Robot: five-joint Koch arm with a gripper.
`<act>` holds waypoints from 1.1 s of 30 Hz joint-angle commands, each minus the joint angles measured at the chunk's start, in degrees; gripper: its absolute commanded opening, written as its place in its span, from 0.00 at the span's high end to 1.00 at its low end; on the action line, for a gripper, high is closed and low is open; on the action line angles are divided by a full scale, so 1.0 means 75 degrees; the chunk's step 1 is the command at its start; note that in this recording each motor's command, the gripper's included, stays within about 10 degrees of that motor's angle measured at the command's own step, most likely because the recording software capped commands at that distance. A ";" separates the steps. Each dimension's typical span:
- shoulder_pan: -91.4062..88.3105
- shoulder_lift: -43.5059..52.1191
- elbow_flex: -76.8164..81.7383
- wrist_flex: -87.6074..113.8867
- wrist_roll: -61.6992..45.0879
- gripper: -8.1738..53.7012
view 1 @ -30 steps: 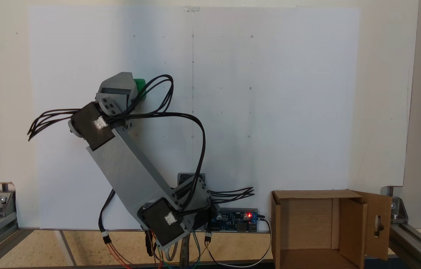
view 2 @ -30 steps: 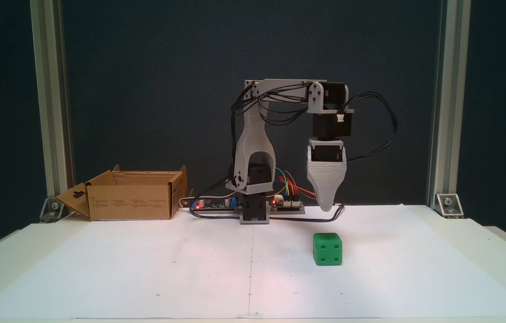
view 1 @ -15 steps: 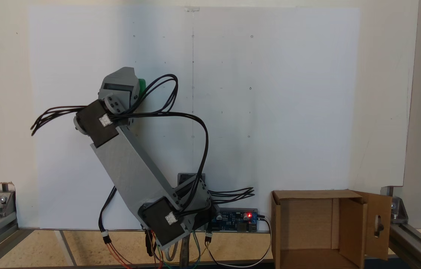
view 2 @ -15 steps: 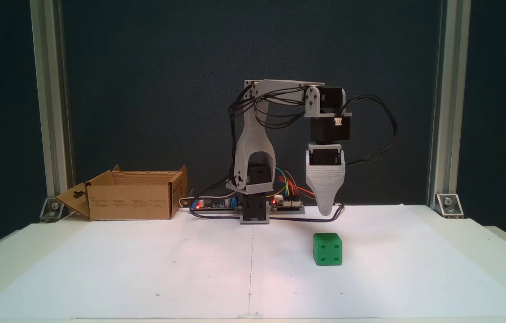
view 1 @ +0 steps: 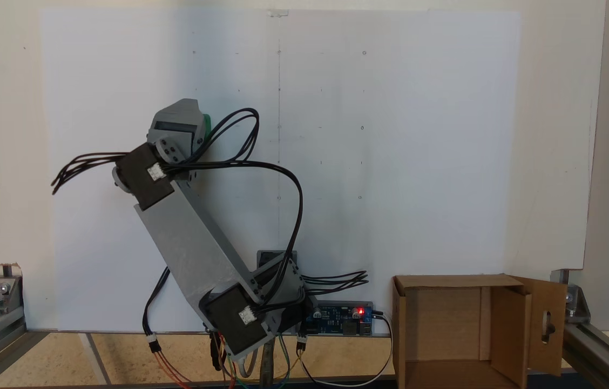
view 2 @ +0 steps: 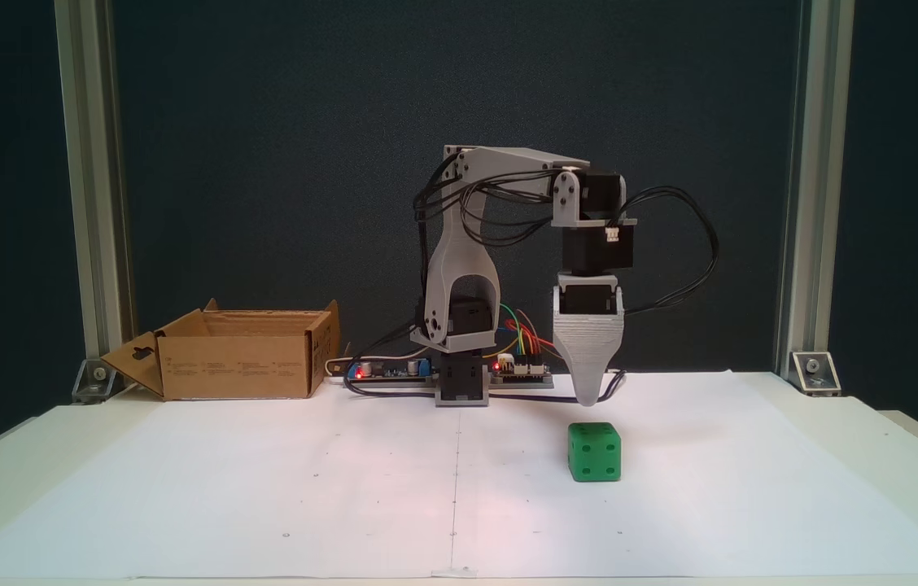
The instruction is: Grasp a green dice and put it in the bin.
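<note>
On the white paper sheet (view 2: 264, 480) covering the desk (view 2: 907, 464), right of its centre line in the front-facing fixed view, I see the green dice (view 2: 594, 452): a bright green cube with rounded corners, same-coloured pips sunk into its faces, four of them on the face toward that camera. It sits flat, with nothing touching it. My end effector (view 2: 587, 399) hangs tip-down just behind and above the dice, clear of it; from here only one tapered grey jaw shows, so I cannot tell how wide it stands. From above, the wrist housing covers the tip, and only a sliver of the green dice (view 1: 206, 125) peeks out at its right edge. Bare paper lies all around the dice, with plenty of free room toward the front edge and both sides. The bin (view 2: 239, 358), a brown cardboard box, stands well apart at the back left corner, its slotted flap folded outward. From above I look straight into the bin (view 1: 445, 324), whose inside the front view hides.
</note>
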 commanded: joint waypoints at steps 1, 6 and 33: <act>0.0000 -0.0012 -0.0152 -0.0094 0.0633 0.17; -0.0012 -0.0234 -0.0023 -0.0305 0.0621 0.17; 0.0035 -0.1055 0.0352 -0.1254 0.0621 0.17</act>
